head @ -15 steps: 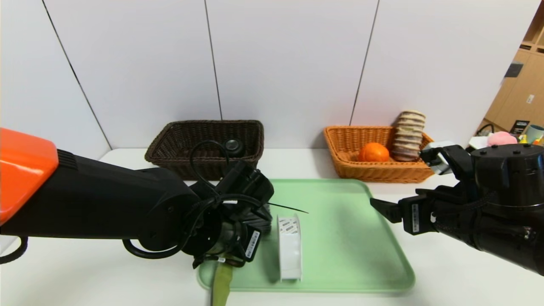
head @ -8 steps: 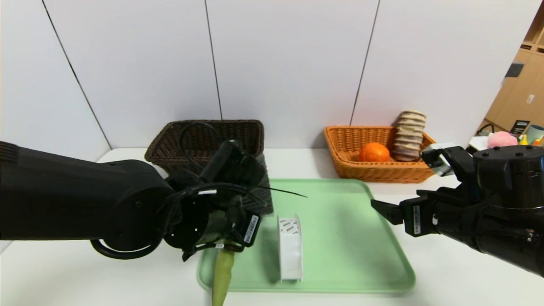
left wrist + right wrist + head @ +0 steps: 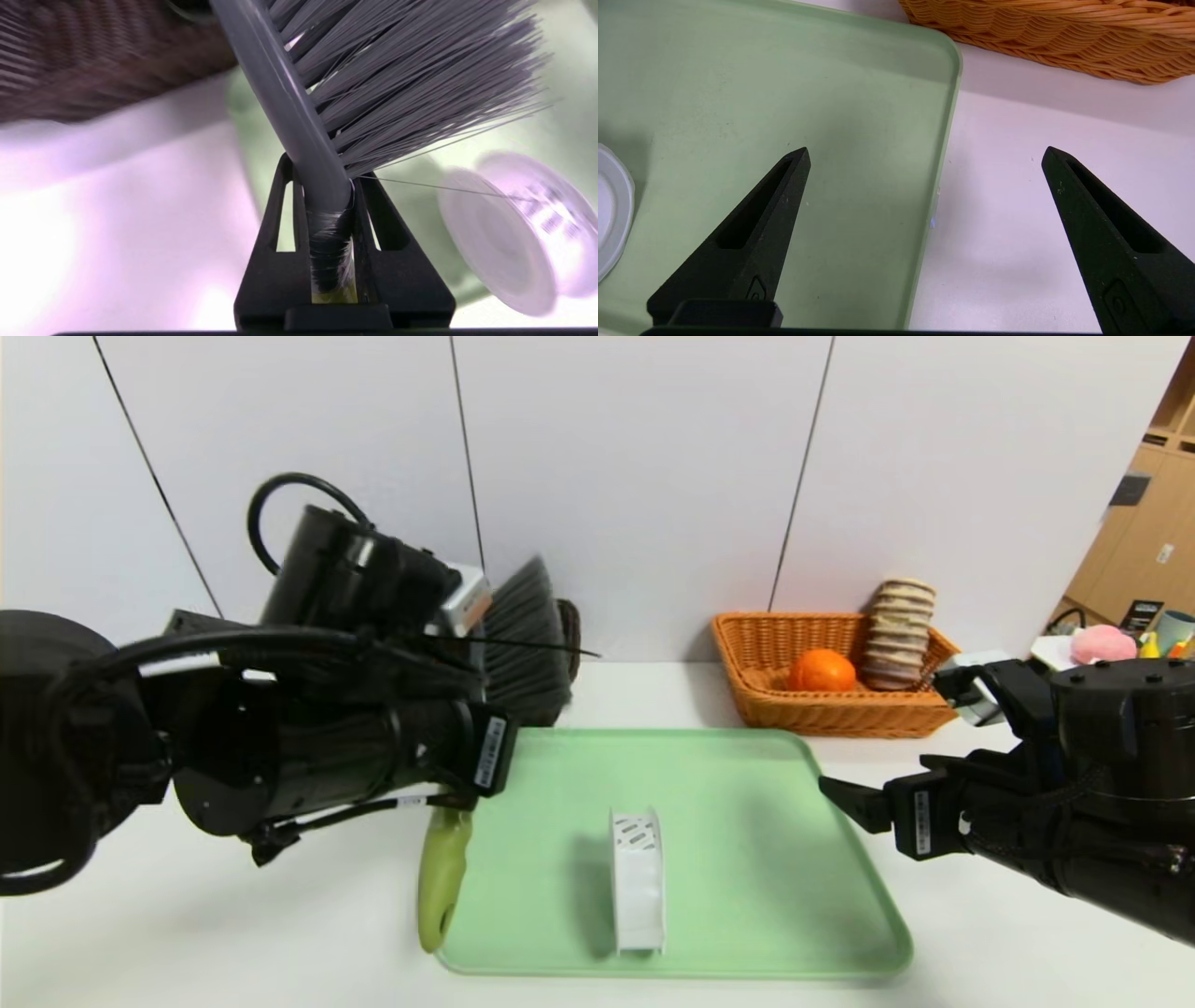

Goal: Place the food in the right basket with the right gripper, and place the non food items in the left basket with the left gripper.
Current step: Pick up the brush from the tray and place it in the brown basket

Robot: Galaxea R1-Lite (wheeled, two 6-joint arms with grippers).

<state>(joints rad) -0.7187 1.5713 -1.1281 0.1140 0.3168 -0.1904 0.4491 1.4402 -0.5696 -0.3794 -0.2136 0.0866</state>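
My left gripper is shut on the neck of the brush, between its grey bristles and its green handle. The brush hangs in the air over the tray's left edge, bristles up, in front of the dark brown left basket, which is mostly hidden in the head view. The white spool stands on edge on the green tray. The orange and the striped roll are in the orange-tan right basket. My right gripper hovers open and empty over the tray's right edge.
The white wall panels stand close behind both baskets. A side surface at the far right holds clutter, including a pink object. White table shows around the tray.
My left arm has lifted the brush off the tray, up and back toward the dark basket, swinging the bristles upright. The spool and the right arm have stayed put.
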